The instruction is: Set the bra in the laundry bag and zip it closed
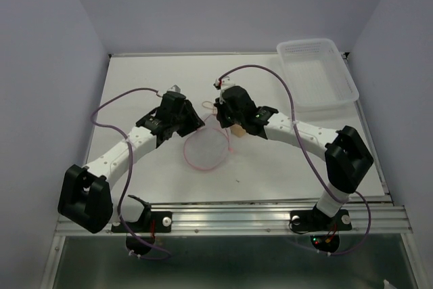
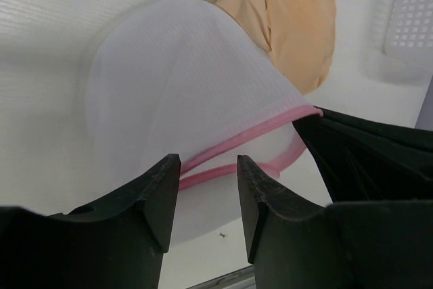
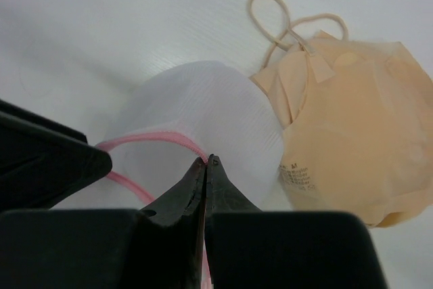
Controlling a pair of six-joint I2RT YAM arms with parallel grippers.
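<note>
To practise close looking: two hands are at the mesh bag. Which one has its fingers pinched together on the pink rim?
The right hand: its fingers meet on the rim of the laundry bag. The left hand shows a gap between its fingers.

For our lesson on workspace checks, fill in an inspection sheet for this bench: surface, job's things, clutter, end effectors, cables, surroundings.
Surface: white table, one small dark speck near the front.
Job's things: laundry bag lies mid-table; bra lies outside it, against its mesh.
Clutter: clear plastic basket at the far right corner.
End effectors: left end effector open, jaws either side of the bag's pink rim; right end effector shut on that rim.
Cables: purple cables loop off both arms, none across the bag.
Surroundings: pale walls on three sides; metal rail at the near edge.
</note>
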